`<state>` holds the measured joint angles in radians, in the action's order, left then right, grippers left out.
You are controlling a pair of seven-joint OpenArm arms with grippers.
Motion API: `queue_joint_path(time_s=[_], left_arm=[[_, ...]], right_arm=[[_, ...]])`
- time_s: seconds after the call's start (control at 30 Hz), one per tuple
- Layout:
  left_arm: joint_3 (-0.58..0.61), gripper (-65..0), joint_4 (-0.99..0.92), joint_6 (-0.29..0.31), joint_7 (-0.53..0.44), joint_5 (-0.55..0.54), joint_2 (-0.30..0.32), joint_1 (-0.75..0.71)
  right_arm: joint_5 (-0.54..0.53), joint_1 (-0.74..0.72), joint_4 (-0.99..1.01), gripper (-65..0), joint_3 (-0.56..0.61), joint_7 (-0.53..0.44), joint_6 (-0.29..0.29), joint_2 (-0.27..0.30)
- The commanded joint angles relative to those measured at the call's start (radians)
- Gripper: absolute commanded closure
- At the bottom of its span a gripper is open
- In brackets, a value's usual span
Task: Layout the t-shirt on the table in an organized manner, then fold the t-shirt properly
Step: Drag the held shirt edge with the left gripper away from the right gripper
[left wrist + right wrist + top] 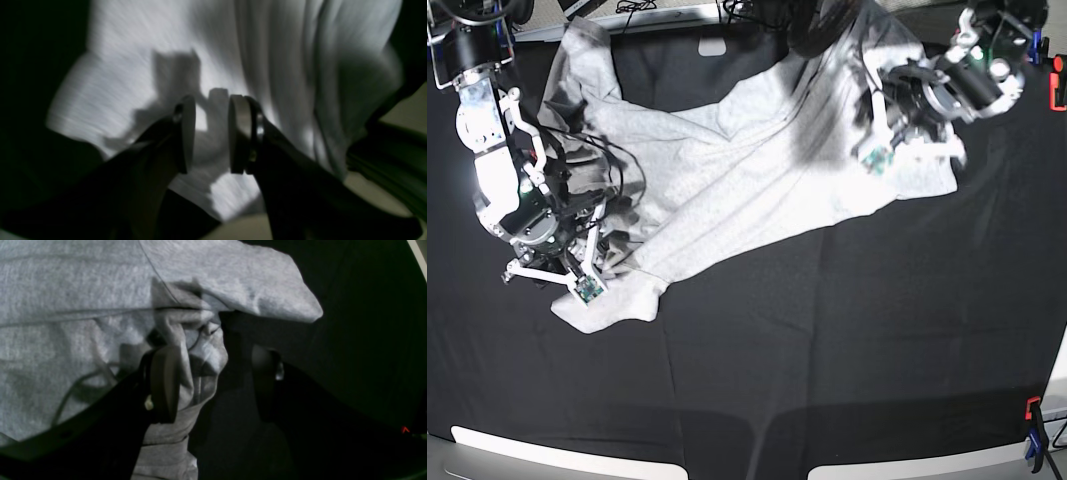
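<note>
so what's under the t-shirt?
The table, its black cloth showing all around the t-shirt. Whatever lies beneath the rumpled fabric itself is covered; no print is visible.

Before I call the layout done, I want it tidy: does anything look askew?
Yes. The t-shirt lies diagonally and rumpled on the table, with deep folds near the top and one end bunched by the right claw.
</note>
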<state>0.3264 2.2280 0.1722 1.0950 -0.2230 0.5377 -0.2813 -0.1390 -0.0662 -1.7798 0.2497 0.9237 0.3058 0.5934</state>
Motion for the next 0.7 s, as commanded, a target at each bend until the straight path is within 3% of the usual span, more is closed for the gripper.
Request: queue_joint_path(time_s=[0.0, 0.1, 0.2, 0.37, 0.53, 0.67], left_arm=[[-0.008, -18.2, 0.042, -0.013, -0.046, 0.058, 0.009, 0.007], [-0.052, -24.5, 0.051, -0.100, -0.093, 0.150, 0.009, 0.025], [-0.151, -26.3, 0.004, -0.107, -0.093, 0.136, 0.009, 0.045], [-0.371, -26.3, -0.178, -0.106, -0.098, -0.100, 0.009, 0.083], [-0.577, -26.3, -0.394, 0.053, -0.101, -0.447, 0.008, 0.122], [-0.643, -26.3, -0.590, 0.209, -0.101, -0.694, 0.008, 0.138]], right_arm=[[0.004, -0.019, -0.017, -32.9, -0.008, -0.018, -0.007, 0.013], [0.004, -0.019, -0.017, -32.9, -0.008, -0.018, -0.007, 0.013], [0.004, -0.019, -0.017, -32.9, -0.008, -0.018, -0.007, 0.013], [0.004, -0.019, -0.017, -32.9, -0.008, -0.018, -0.007, 0.013], [0.004, -0.019, -0.017, -32.9, -0.008, -0.018, -0.007, 0.013], [0.003, -0.019, -0.017, -32.9, -0.008, -0.018, -0.007, 0.013]])
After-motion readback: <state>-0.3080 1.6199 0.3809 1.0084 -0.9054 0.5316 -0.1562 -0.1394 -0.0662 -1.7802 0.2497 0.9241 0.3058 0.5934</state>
